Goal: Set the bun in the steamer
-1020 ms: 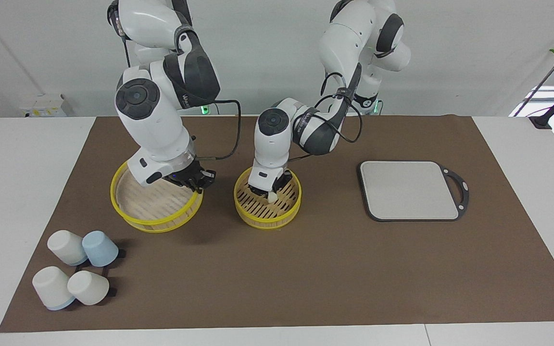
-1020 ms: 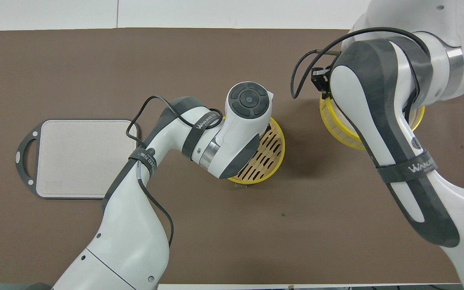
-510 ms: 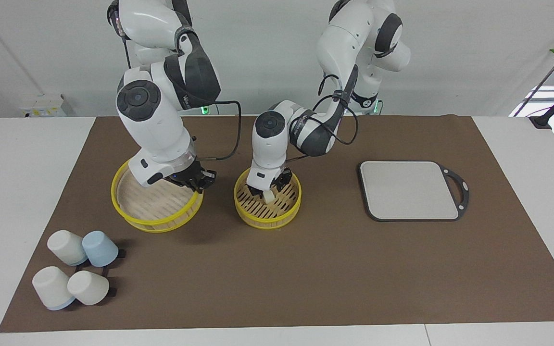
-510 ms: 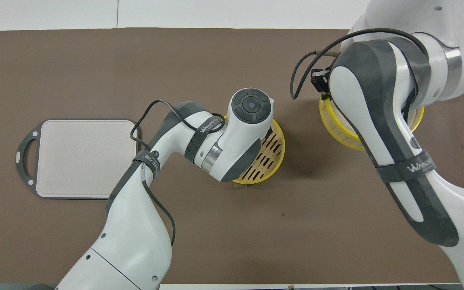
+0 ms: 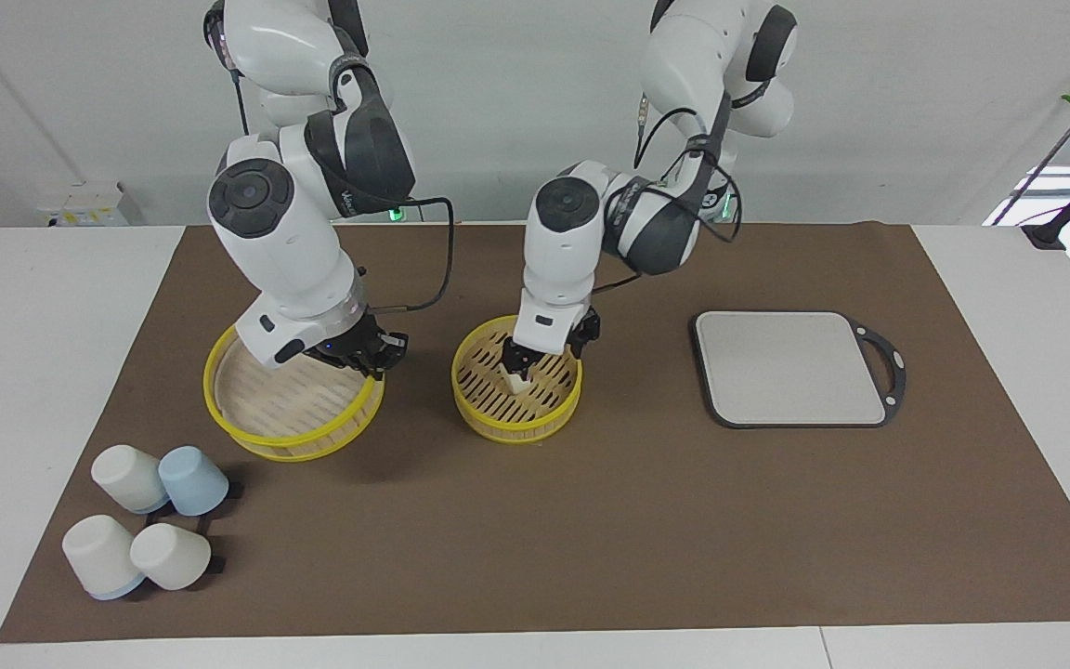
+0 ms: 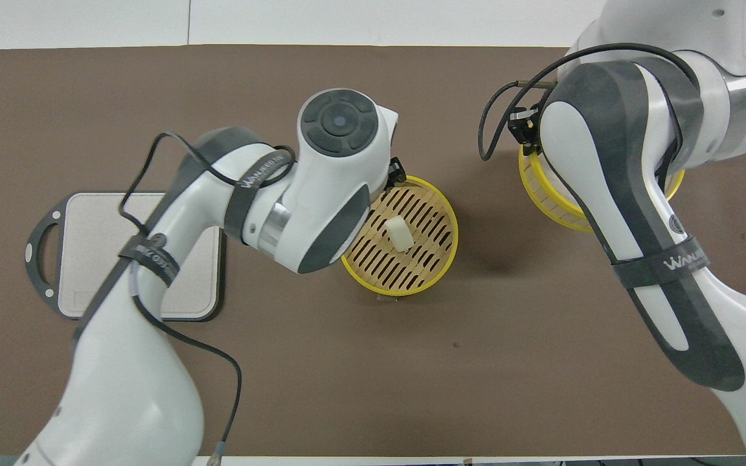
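The bun [image 6: 398,233], small and cream-white, lies on the slatted floor of the yellow-rimmed steamer [image 6: 449,217] in the middle of the mat. In the facing view the bun [image 5: 519,381] sits just under my left gripper [image 5: 535,356], which hangs open over the steamer [image 5: 516,429] and holds nothing. My right gripper [image 5: 370,359] is shut on the yellow rim of the second steamer tier [image 5: 286,409], toward the right arm's end. The right arm covers most of that tier [image 6: 544,204] from above.
A grey board with a dark rim [image 5: 790,367] lies toward the left arm's end; the left arm crosses over part of the board [image 6: 101,259]. Several upturned cups [image 5: 145,525] cluster at the mat's corner farthest from the robots, toward the right arm's end.
My left gripper opened, let go of the bun and rose away from the steamer floor. The right gripper shifted the second tier slightly toward the right arm's end.
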You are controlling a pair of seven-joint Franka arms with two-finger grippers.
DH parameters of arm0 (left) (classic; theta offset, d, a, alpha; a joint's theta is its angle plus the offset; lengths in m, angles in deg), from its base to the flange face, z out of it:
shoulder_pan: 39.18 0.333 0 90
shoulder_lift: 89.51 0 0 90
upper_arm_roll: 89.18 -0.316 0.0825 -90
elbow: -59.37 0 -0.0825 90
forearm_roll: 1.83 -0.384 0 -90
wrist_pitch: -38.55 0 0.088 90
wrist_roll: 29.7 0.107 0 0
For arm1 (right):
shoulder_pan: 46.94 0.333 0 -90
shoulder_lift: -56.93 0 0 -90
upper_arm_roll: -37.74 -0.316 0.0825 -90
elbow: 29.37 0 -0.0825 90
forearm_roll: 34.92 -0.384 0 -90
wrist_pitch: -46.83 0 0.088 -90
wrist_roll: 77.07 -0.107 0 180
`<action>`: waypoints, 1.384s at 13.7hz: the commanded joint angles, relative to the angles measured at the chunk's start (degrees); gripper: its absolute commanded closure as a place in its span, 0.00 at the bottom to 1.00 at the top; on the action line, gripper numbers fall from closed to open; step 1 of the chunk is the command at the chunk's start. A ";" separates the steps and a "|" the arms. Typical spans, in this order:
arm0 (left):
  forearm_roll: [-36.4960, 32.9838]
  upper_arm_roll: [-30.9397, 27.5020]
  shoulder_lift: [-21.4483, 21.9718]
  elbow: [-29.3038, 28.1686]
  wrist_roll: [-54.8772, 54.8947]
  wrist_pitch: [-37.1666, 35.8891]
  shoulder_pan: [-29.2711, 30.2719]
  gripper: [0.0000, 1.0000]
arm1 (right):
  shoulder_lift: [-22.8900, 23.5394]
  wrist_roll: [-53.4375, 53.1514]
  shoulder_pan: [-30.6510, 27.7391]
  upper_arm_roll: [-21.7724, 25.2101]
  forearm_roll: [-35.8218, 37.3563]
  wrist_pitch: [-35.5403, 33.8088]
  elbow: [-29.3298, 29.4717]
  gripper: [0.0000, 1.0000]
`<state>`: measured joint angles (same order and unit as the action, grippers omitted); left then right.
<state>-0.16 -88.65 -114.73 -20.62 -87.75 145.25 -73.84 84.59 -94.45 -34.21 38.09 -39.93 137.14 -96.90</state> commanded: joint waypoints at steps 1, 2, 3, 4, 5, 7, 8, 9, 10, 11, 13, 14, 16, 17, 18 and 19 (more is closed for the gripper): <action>-0.97 0.34 5.16 -1.84 -0.05 -4.03 3.54 0.00 | -1.73 -1.41 2.20 -0.17 -1.06 2.41 -2.17 1.00; -1.06 0.26 6.04 -1.75 -0.05 -5.61 4.33 0.00 | -1.73 -3.00 3.78 -0.17 -0.97 3.89 -2.43 1.00; -1.14 0.08 6.92 -1.84 -0.05 -7.02 4.69 0.00 | -1.73 -4.84 5.19 -0.17 -0.97 4.86 -2.52 1.00; -1.23 -0.09 7.63 -1.84 0.73 -8.25 6.08 0.00 | -1.56 -8.25 7.03 -0.17 -1.06 5.31 -2.09 1.00; -1.49 -0.27 8.68 -1.84 2.66 -8.96 7.93 0.00 | -0.69 -11.85 9.40 -0.17 -0.88 5.23 -1.65 1.00; -1.85 -0.18 10.18 -1.84 10.19 -10.45 12.84 0.00 | 3.25 -20.11 13.62 -0.08 -0.53 6.10 0.98 1.00; -1.76 -0.18 10.96 -1.93 13.89 -11.16 15.39 0.00 | 5.10 -23.46 15.73 -0.08 -0.53 7.32 2.39 1.00; -1.76 -0.10 11.49 -1.93 17.32 -11.95 17.76 0.00 | 6.95 -26.71 17.32 -0.08 -0.53 8.81 3.79 1.00; -1.76 -0.18 11.85 -1.84 20.40 -12.65 19.44 0.00 | 8.62 -28.66 18.46 -0.17 -0.71 9.35 5.37 1.00; -1.76 -0.18 12.37 -1.84 23.21 -13.09 21.20 0.00 | 10.29 -30.50 19.69 -0.17 -0.71 9.36 7.65 1.00; -1.76 -0.18 13.16 -1.84 28.32 -14.15 24.10 0.00 | 11.62 -32.80 21.80 -0.08 -0.44 10.23 8.29 1.00; -1.76 -0.27 13.78 -1.84 31.12 -15.28 25.42 0.00 | 11.89 -33.42 22.51 -0.08 -0.10 11.11 8.11 1.00; -1.67 -0.27 14.49 -1.75 35.88 -16.96 27.18 0.00 | 12.15 -34.30 23.57 -0.08 0.00 11.81 7.59 1.00; -1.76 -0.27 14.84 -1.40 37.99 -18.10 28.15 0.00 | 12.07 -34.30 23.57 -0.17 -0.26 12.34 7.50 1.00; -1.76 -0.36 15.01 -1.23 39.49 -19.07 28.16 0.00 | 12.07 -34.30 23.57 -0.17 -0.35 12.61 7.41 1.00; -1.67 -0.36 15.89 -1.49 40.28 -19.60 28.25 0.00 | 11.80 -34.30 23.48 -0.17 -0.36 13.65 6.80 1.00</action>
<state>-1.16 -89.47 -101.04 -20.87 -50.01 127.46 -46.13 96.04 -127.65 -10.55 37.78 -40.19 149.75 -91.13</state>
